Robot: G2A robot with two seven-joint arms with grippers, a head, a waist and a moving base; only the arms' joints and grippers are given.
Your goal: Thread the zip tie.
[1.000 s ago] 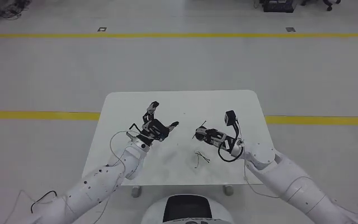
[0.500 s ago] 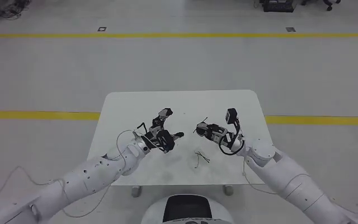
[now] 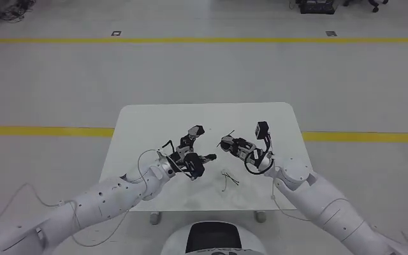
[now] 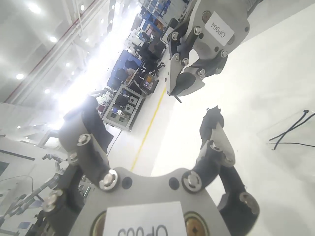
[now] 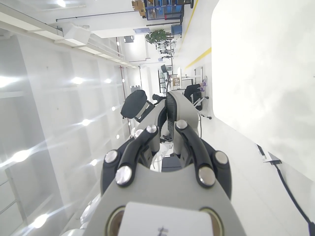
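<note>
My right gripper (image 3: 223,143) hovers over the middle of the white table (image 3: 255,118) and is shut on a thin black zip tie (image 3: 229,136). A short end of the tie (image 4: 179,98) pokes out below its closed fingertips in the left wrist view. In the right wrist view the strap (image 5: 167,84) runs out beyond the pressed-together fingers (image 5: 157,119). My left gripper (image 3: 205,143) faces it from close by, open, with nothing between its fingers (image 4: 214,124). A small gap separates the two grippers.
Two or three loose black zip ties (image 3: 228,180) lie crossed on the table nearer its front edge, also seen as the loose ties (image 4: 290,128) beside the left gripper. A black cable (image 5: 290,192) trails along the right arm.
My left gripper has swung to the right across the table and turned toward the right gripper. The right gripper has shifted slightly left with the tie still in it.
</note>
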